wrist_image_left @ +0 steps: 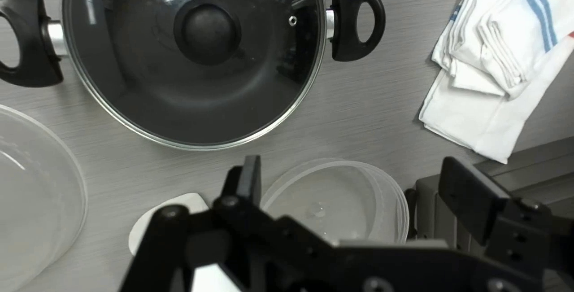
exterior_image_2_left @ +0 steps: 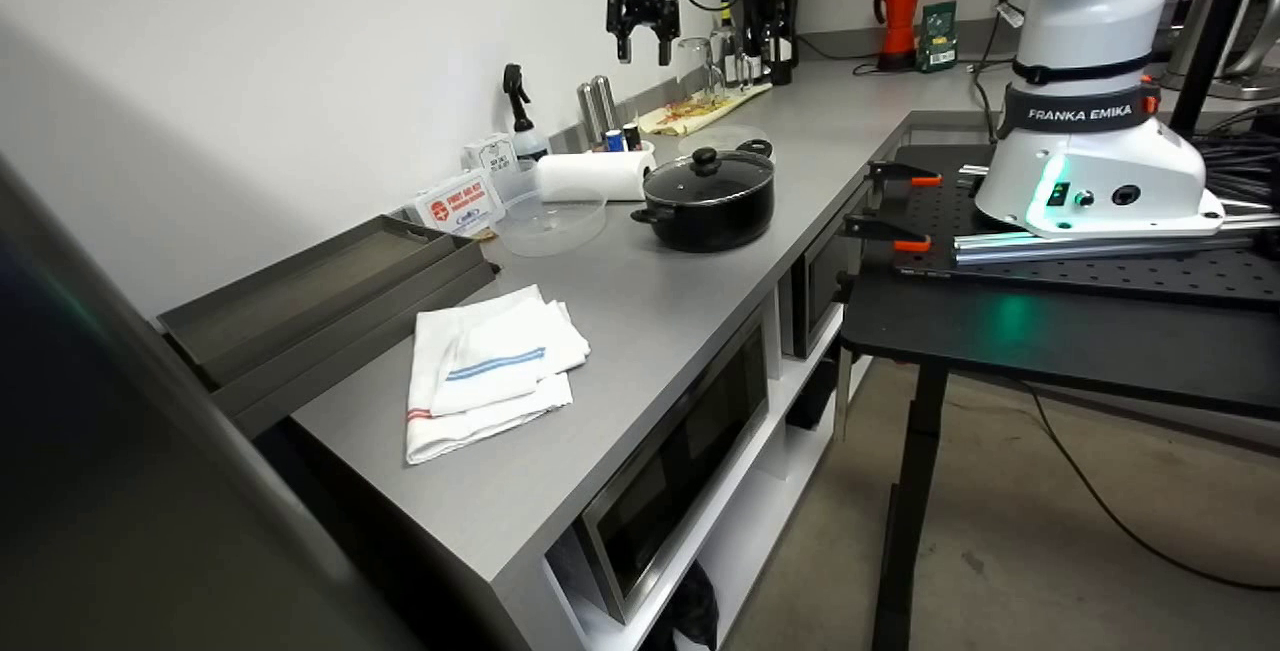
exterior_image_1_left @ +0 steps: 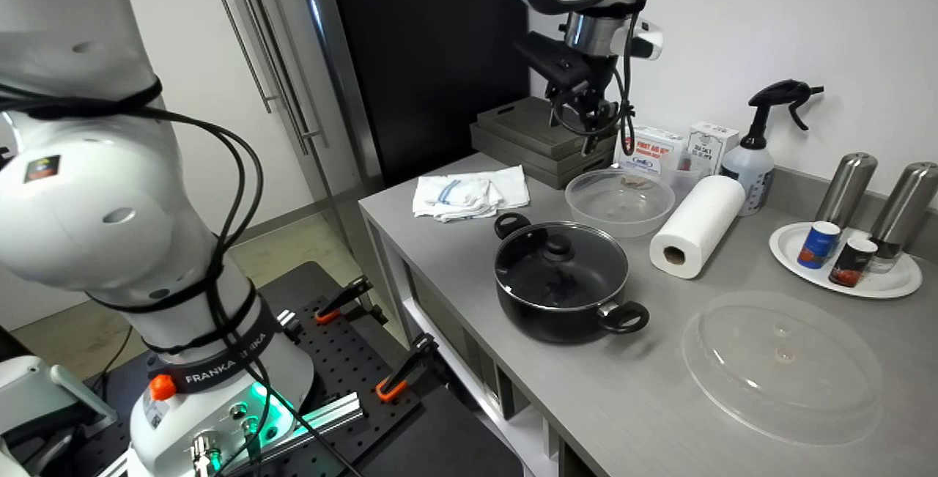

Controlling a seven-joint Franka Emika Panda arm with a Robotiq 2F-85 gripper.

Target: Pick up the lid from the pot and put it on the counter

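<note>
The round glass lid with a metal rim and dark knob sits flat on the black pot in both exterior views. In an exterior view the lid and pot stand near the middle of the grey counter. The wrist view shows the lid from above, its knob at upper left, with the pot's handles on both sides. My gripper is open and empty. It hangs well above the counter, to the wall side of the pot, in both exterior views.
Near the pot are a clear bowl, a paper towel roll, folded towels and a large clear disc. Grey trays, boxes, a spray bottle and a white plate stand along the wall.
</note>
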